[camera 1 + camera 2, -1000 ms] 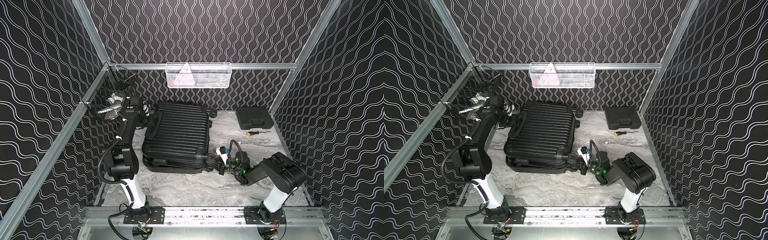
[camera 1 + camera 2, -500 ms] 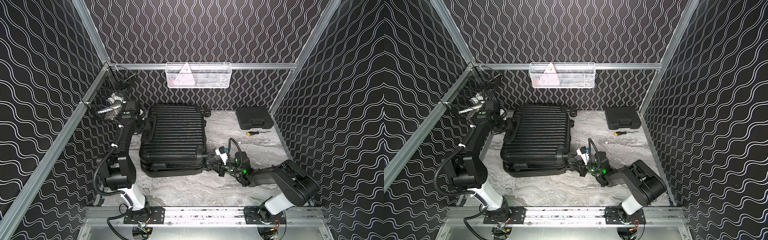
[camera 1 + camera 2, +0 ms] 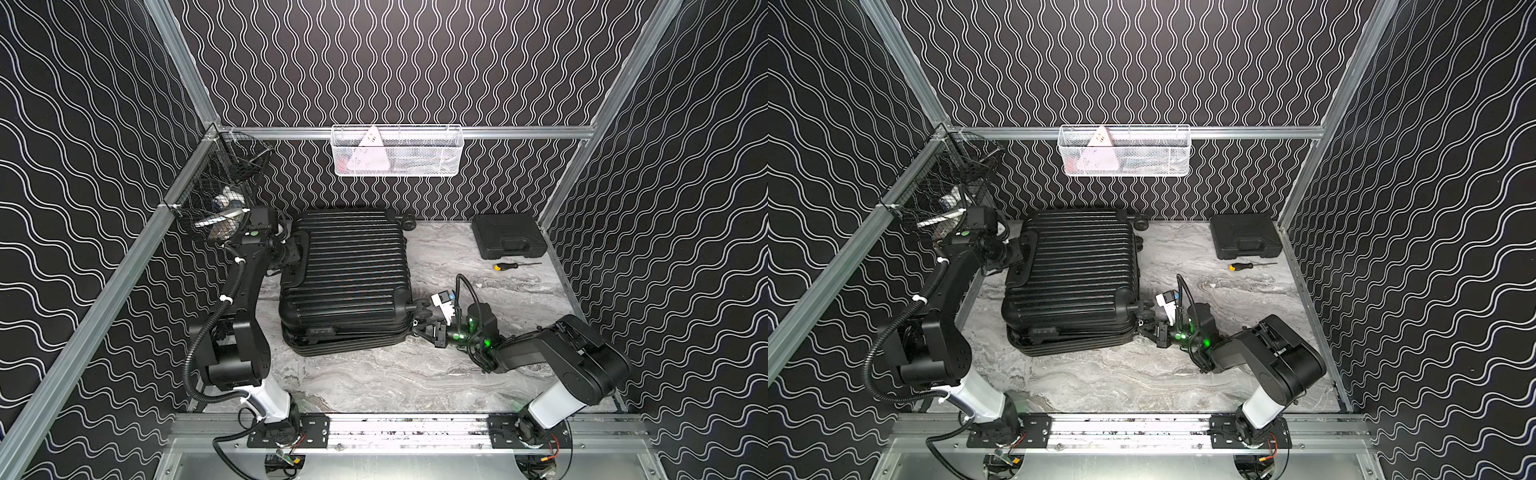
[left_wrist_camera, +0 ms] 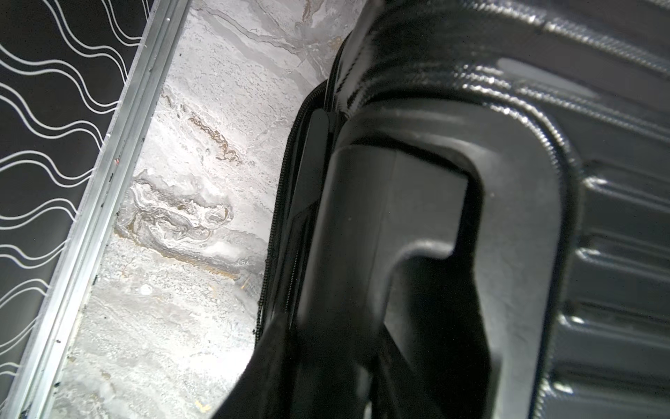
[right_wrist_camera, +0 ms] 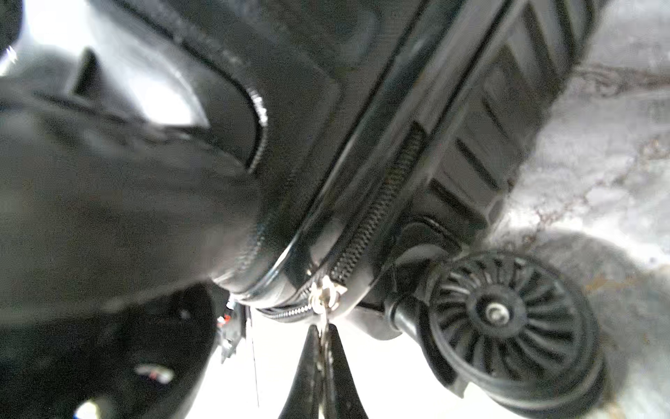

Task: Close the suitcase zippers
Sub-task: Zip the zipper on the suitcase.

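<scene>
One suitcase (image 3: 345,270). One flat tool case (image 3: 509,241). One screwdriver (image 3: 505,266). Two wire baskets: white basket (image 3: 397,151), black mesh basket (image 3: 216,195). Two arms: left arm (image 3: 245,299), right arm (image 3: 540,353). Two pincers: left pincer (image 3: 293,253), right pincer (image 5: 322,339). In the right wrist view, one wheel (image 5: 507,312), one zipper pull (image 5: 323,295). One marble-patterned counter (image 3: 415,374); one metal rail (image 3: 415,428) along its front edge.

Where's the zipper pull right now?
In the right wrist view the zipper pull sits on the corner seam of the suitcase beside a wheel, pinched by the shut right pincer. In a top view that is the front corner nearest the right arm.
</scene>
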Action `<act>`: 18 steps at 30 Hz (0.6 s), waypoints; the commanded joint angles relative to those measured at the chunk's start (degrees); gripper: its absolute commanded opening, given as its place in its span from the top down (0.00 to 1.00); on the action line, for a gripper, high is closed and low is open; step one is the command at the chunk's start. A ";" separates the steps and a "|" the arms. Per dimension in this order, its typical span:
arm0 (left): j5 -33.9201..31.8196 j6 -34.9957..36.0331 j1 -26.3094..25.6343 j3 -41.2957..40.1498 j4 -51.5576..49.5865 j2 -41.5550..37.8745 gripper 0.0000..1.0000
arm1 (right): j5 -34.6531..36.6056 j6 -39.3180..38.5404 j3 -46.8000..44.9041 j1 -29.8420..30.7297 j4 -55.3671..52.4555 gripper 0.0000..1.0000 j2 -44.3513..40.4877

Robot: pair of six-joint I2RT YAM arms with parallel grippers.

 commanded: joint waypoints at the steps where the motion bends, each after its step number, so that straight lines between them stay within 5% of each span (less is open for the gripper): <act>1: -0.21 -12.30 0.47 -0.92 11.94 -1.68 0.89 | -0.67 6.07 -1.17 0.50 3.56 1.00 -2.60; 7: -5.06 -18.43 0.47 -4.77 14.97 -5.37 0.92 | 1.46 7.65 -1.71 1.19 -3.05 1.00 -6.96; 18: -9.26 -26.55 0.47 -10.56 19.44 -10.81 0.95 | 2.96 15.11 -2.58 4.86 2.60 1.00 -5.40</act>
